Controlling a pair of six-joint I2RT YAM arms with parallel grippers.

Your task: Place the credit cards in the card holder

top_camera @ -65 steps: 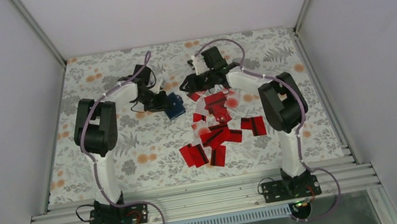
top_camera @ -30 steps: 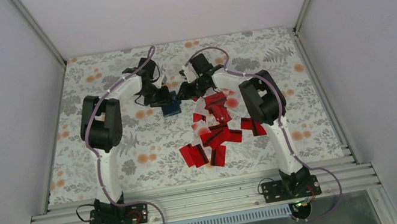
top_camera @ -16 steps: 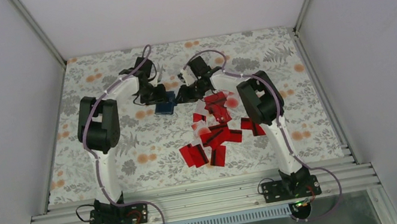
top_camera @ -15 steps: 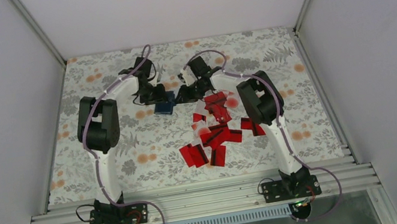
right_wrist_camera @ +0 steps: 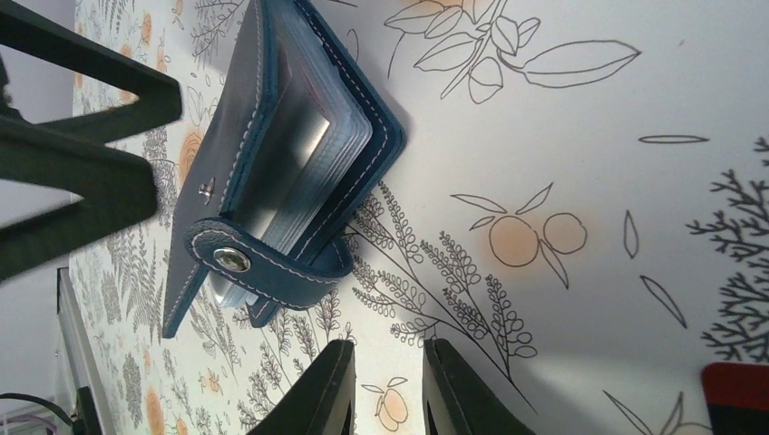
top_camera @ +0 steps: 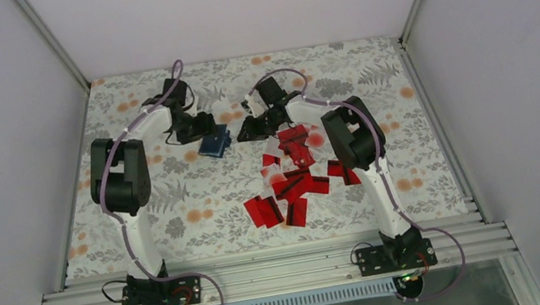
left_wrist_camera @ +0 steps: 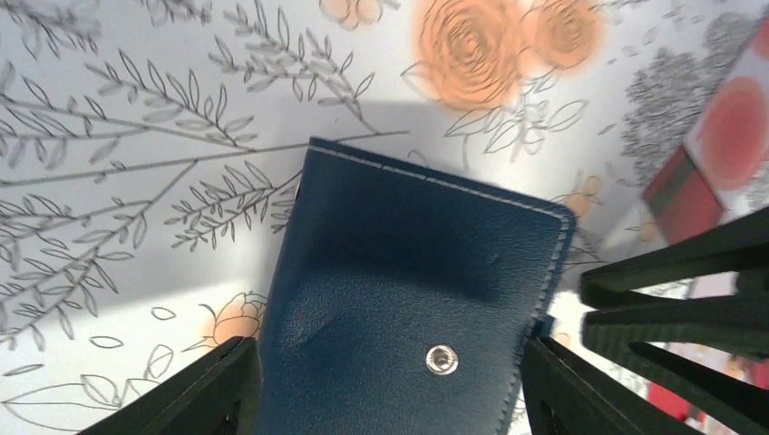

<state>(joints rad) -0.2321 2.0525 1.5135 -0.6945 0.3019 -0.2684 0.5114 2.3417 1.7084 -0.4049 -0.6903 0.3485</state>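
Observation:
The navy card holder [left_wrist_camera: 408, 290] lies on the floral cloth, snap stud facing up, between the wide-apart fingers of my left gripper [left_wrist_camera: 390, 352]. That gripper is open, and neither finger presses the holder's edges. From above, the card holder [top_camera: 214, 144] sits just right of the left gripper [top_camera: 199, 128]. In the right wrist view the card holder [right_wrist_camera: 272, 154] gapes slightly, its clear sleeves showing. My right gripper [right_wrist_camera: 388, 352] hovers beside it with a narrow gap and nothing between its fingers. The red credit cards [top_camera: 297, 173] lie scattered in front of the right arm.
A red card and a pale card with a pink spot [left_wrist_camera: 725, 136] lie close to the right of the holder. Another red card corner [right_wrist_camera: 739, 390] sits near the right gripper. The grey walls [top_camera: 4, 164] close in the cloth on both sides.
The left arm swung left and the card holder shifted left with it. The left jaws widened and let go of the holder. The right arm has stayed put over the last half second.

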